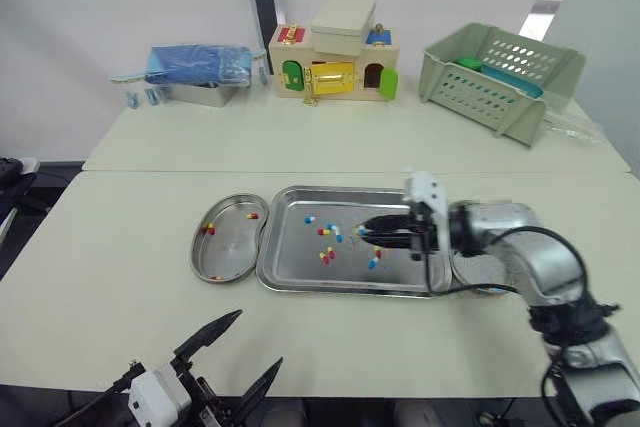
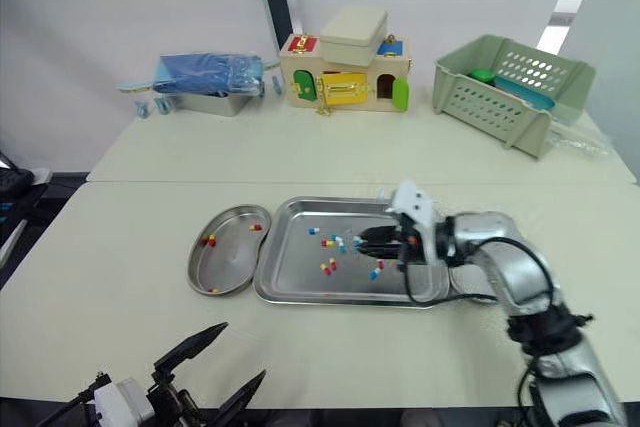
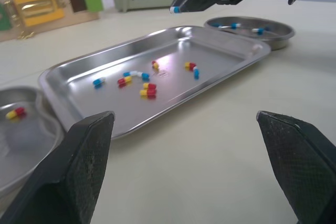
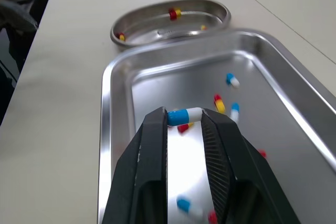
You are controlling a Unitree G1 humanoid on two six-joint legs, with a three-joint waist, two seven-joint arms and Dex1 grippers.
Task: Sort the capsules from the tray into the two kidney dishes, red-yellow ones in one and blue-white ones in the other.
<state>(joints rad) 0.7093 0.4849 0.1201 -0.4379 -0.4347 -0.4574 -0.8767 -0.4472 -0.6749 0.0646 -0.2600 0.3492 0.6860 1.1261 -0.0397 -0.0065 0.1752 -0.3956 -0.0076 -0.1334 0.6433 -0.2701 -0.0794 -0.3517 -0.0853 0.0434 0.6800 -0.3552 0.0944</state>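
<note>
One blue-white capsule [image 4: 185, 116] is pinched between the fingertips of the right gripper [image 1: 366, 234] above the tray [image 1: 290, 257] at frame centre, while the left gripper [image 1: 260, 337] is held spread apart over the table [image 1: 120, 277] at lower left.

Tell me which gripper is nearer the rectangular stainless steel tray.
Right. The right gripper is above the tray, shut on a blue-white capsule; the left gripper, open, hangs over the table short of the tray.
</note>
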